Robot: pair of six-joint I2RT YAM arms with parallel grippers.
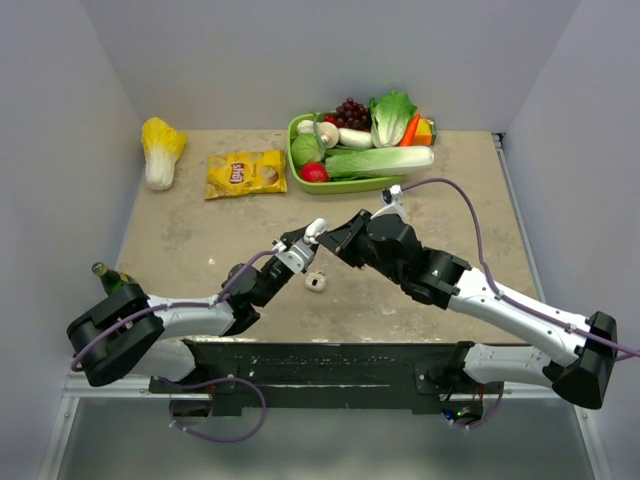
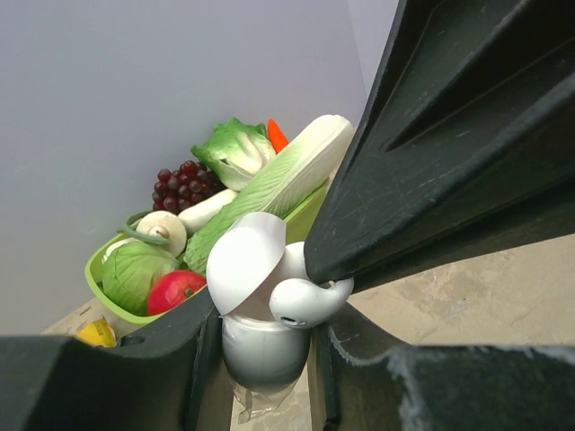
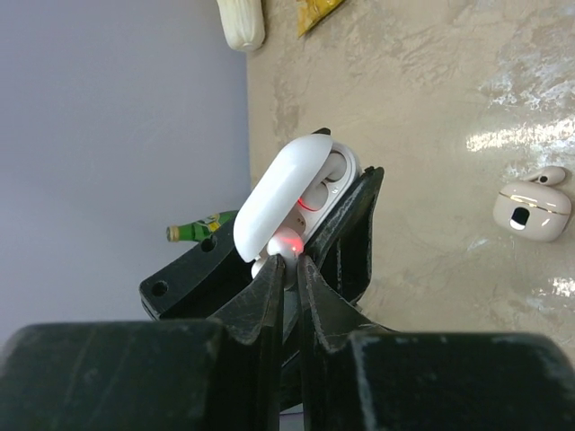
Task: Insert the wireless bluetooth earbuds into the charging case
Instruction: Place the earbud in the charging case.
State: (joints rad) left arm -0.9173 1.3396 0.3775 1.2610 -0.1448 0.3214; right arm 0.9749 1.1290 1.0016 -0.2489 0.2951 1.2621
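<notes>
My left gripper [image 1: 300, 243] is shut on the white charging case [image 1: 314, 230] and holds it above the table with its lid open. In the left wrist view the case [image 2: 265, 346] sits between my fingers, lid [image 2: 244, 260] tipped back. My right gripper [image 1: 333, 240] is shut on one white earbud [image 2: 305, 301] and holds it at the case's open mouth. In the right wrist view that earbud [image 3: 286, 244] glows red between my fingertips, against the case [image 3: 287, 193]. A second earbud [image 1: 316, 281] lies on the table below, also in the right wrist view [image 3: 530, 208].
A green basket [image 1: 296, 150] of toy vegetables and fruit stands at the back middle. A yellow chips bag [image 1: 245, 173] and a napa cabbage [image 1: 160, 150] lie at the back left. A green bottle [image 1: 108, 277] lies by the left arm.
</notes>
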